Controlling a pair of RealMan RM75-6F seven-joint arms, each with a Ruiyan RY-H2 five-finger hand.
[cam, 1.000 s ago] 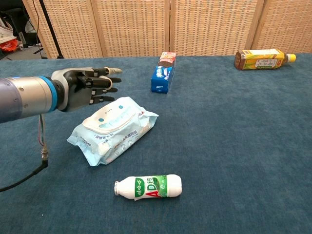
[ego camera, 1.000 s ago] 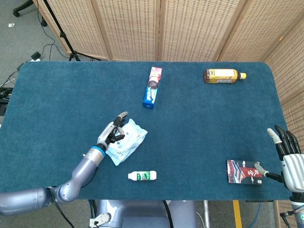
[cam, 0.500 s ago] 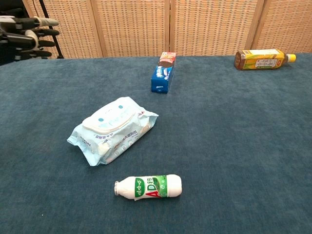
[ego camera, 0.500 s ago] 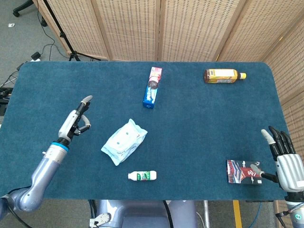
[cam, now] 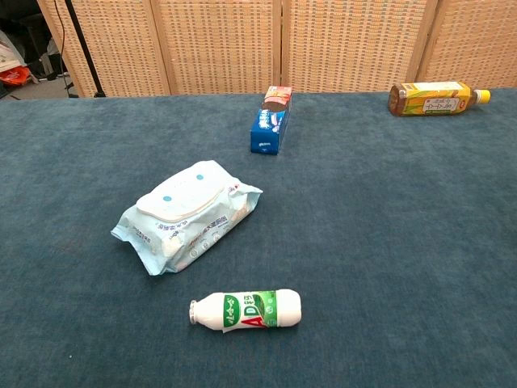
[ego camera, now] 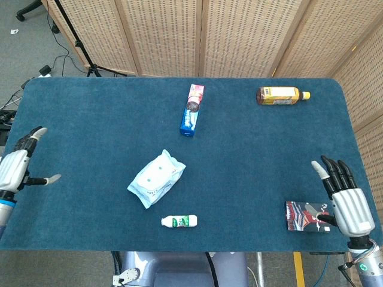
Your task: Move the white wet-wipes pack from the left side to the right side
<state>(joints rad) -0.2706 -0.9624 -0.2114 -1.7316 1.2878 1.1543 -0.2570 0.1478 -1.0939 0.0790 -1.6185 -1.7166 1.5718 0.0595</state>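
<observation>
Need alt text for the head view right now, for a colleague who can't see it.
A white wet-wipes pack lies untouched left of centre on a blue table, a small bottle just in front of it. The left hand hangs open at the left edge, the right hand open at the right.

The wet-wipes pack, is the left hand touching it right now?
Apart. In the head view the left hand is at the table's left edge, with bare blue cloth between it and the wet-wipes pack.

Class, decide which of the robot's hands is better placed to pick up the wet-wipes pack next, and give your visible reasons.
Probably the left hand: the wet-wipes pack lies left of centre, nearer it. The right hand sits at the far right edge.
</observation>
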